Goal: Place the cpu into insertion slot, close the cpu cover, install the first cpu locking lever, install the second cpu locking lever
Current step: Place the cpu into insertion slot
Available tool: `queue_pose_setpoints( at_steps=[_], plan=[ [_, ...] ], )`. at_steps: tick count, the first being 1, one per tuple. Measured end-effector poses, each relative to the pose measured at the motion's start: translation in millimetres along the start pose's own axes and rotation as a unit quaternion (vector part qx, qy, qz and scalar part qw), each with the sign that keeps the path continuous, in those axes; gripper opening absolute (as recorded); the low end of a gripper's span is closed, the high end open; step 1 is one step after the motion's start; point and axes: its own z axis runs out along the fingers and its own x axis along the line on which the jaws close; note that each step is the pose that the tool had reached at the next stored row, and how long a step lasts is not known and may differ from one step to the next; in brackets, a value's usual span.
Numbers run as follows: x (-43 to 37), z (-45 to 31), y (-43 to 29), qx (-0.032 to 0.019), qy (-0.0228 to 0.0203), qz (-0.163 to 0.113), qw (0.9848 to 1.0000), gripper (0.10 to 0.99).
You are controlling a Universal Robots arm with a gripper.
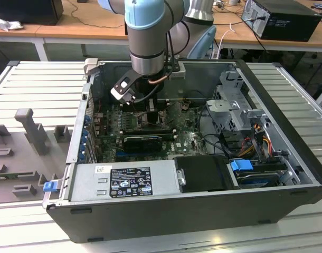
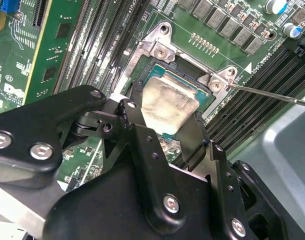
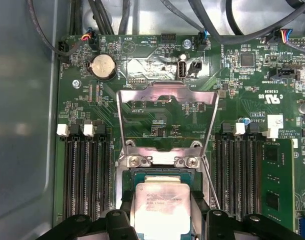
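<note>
**Exterior view.** The arm (image 1: pixel 145 37) reaches down into an open computer case (image 1: pixel 166 216) that lies on its side on a slatted metal surface (image 1: pixel 39 84). The wrist stands over the motherboard (image 1: pixel 188 138), toward the exterior view's left of the case interior and just behind a long black card (image 1: pixel 143 141). A power supply (image 1: pixel 124 182) lies along the case wall nearest the camera.

**Second wrist view.** The jaws are closed on the cpu (image 2: pixel 168 106), one bearing on each of two opposite edges. The silvery top face of the chip is up. The chip sits directly over the insertion slot (image 2: pixel 158 48), inside its silvery rim. It cannot be told whether the chip is fully seated or held just clear. A thin metal lever (image 2: pixel 272 95) runs out from one corner of the slot, across the black memory slots (image 2: pixel 252 102) beside it.

**First wrist view.** The cpu (image 3: pixel 160 207) is between the jaws and within the insertion slot (image 3: pixel 137 161). The cpu cover (image 3: pixel 167 94) is swung open. Its frame rises from the hinge edge of the slot, and the green board shows through the square cut-out. The lever (image 3: pixel 211 185) stands free along one side of the slot and is not latched. Memory slots (image 3: pixel 85 175) flank the slot on both sides. A coin battery (image 3: pixel 103 66) sits on the board beyond the cover.
</note>
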Motion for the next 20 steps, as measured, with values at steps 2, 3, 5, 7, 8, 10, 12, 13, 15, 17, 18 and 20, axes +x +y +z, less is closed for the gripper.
queue_pose_setpoints(
  at_steps=[2,3,5,7,8,10,12,13,15,17,18,20],
  plan=[
    [0.0,0.3,0.0,0.0000,0.0000,0.000,1.0000,0.545],
    [0.0,0.3,0.0,0.0000,0.0000,0.000,1.0000,0.608],
    [0.0,0.0,0.0,0.0000,0.0005,0.000,1.0000,0.608],
    [0.1,-2.3,0.2,0.0000,0.0006,0.000,1.0000,0.608],
    [0.1,-3.9,0.3,0.0000,0.0006,0.000,1.0000,0.608],
    [0.2,-8.2,0.7,0.0000,0.0006,0.000,1.0000,0.525],
    [0.2,-10.7,1.0,0.0001,0.0003,0.000,1.0000,0.341],
    [0.3,-11.4,1.1,0.0000,0.0003,0.000,1.0000,0.282],
    [0.2,-11.9,1.1,0.0000,0.0003,0.000,1.0000,0.224],
    [0.3,-12.7,1.1,0.0000,0.0003,0.000,1.0000,0.106],
    [0.3,-12.9,1.2,0.0000,0.0003,0.000,1.0000,0.106],
    [0.3,-13.3,1.2,0.0000,0.0003,0.000,1.0000,0.106]
  ],
)
